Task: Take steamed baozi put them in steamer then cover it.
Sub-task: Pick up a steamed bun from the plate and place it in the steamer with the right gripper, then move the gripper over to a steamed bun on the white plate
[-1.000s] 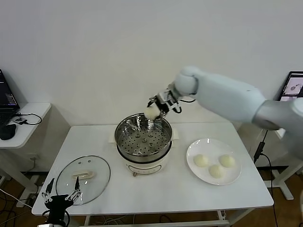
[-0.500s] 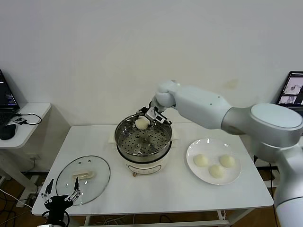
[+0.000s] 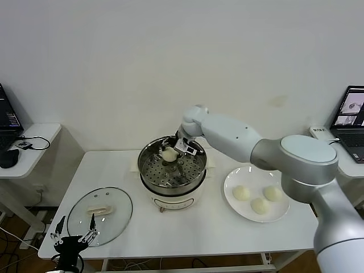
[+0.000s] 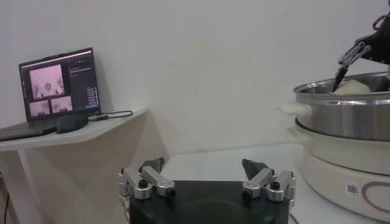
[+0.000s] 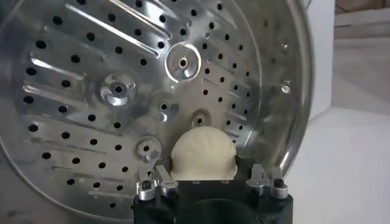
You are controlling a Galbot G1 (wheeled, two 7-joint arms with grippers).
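Head view has my right hand inside the steamer, fingers wide open around one baozi. My left hand, spread wide, hangs near the cover.

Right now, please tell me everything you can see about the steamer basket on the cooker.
The steamer is a round, shiny steel basket with a rolled rim and a flat floor pierced by many small holes and pressed ridges. It sits upright on a white electric cooker base near the middle of the white table, uncovered. One pale baozi lies on its floor near the far wall, between the fingers of the right gripper, which reaches down inside. Nothing else is in it.
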